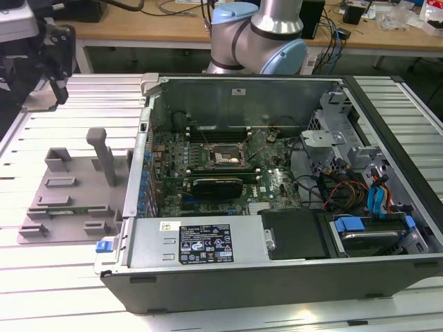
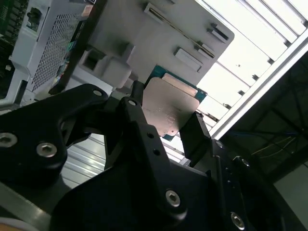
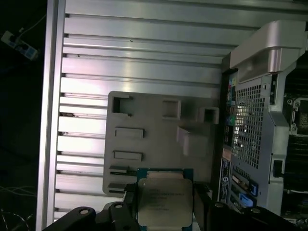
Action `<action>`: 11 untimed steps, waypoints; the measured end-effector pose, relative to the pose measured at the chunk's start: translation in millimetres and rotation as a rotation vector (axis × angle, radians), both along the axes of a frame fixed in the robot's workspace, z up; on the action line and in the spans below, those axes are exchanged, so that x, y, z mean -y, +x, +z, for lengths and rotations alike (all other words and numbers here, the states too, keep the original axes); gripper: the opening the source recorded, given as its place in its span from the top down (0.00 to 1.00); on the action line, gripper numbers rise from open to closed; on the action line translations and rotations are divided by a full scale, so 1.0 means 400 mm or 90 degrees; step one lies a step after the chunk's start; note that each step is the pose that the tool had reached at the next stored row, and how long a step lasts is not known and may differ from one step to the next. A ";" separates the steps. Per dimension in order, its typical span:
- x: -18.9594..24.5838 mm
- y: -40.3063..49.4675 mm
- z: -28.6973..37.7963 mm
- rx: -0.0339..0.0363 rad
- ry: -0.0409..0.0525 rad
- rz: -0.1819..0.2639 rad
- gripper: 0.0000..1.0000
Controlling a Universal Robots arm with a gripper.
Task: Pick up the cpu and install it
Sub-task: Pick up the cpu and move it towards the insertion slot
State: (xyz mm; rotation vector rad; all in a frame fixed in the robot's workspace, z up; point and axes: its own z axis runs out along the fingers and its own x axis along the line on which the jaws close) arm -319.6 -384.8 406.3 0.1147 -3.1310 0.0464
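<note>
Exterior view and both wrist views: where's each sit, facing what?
Exterior view: off the arm, raised, looking down into the open computer case; the arm stands behind the case.
First wrist view: on the wrist, looking down past the gripper at the grey tray.
Second wrist view: close by the fingers, looking along them at the tray.
Both wrist views share the cpu held between the fingers.

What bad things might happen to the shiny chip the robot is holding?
1. The gripper pinches the cpu only by its thin edges, so it might slip and fall onto the grey tray beneath it.
2. The socket sits deep inside the computer case, near cables. The gripper might bump a wall or set the chip down crooked.
</note>
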 end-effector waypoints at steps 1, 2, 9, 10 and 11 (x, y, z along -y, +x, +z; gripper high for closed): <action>0.000 0.009 0.000 0.0000 0.0000 0.000 0.45; 0.000 0.024 0.000 0.0001 0.0000 0.000 0.45; 0.000 0.083 0.000 0.0000 0.0000 0.000 0.45; 0.000 0.095 0.000 0.0000 0.0000 0.000 0.45; 0.000 0.106 0.000 0.0000 0.0000 0.000 0.45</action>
